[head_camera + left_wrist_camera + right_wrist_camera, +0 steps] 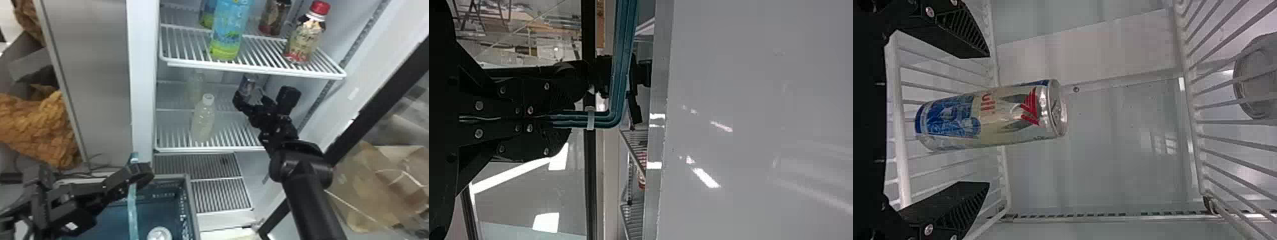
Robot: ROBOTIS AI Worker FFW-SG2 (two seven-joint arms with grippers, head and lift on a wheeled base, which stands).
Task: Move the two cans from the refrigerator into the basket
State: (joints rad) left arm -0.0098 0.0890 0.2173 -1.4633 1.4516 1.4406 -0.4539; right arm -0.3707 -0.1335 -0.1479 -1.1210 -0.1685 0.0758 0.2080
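Note:
In the head view my right gripper (250, 97) stands open inside the refrigerator, around a can (248, 83) on the middle shelf. Its fingers in the right wrist view are wide apart, and between them the right gripper (988, 120) has the blue and silver can (998, 117), with a gap on either side. My left gripper (140, 174) is at the lower left, shut on the teal handle (132, 204) of the basket (191, 204). The left wrist view shows the left gripper (569, 120) pinching that handle (621, 65). A round can top (159, 234) lies inside the basket.
A pale bottle (203, 121) stands left of my right gripper on the same shelf. Above, the upper shelf (255, 68) holds a blue-green bottle (228, 32) and a red-capped bottle (305, 35). The open door's dark frame (376, 102) slants along the right.

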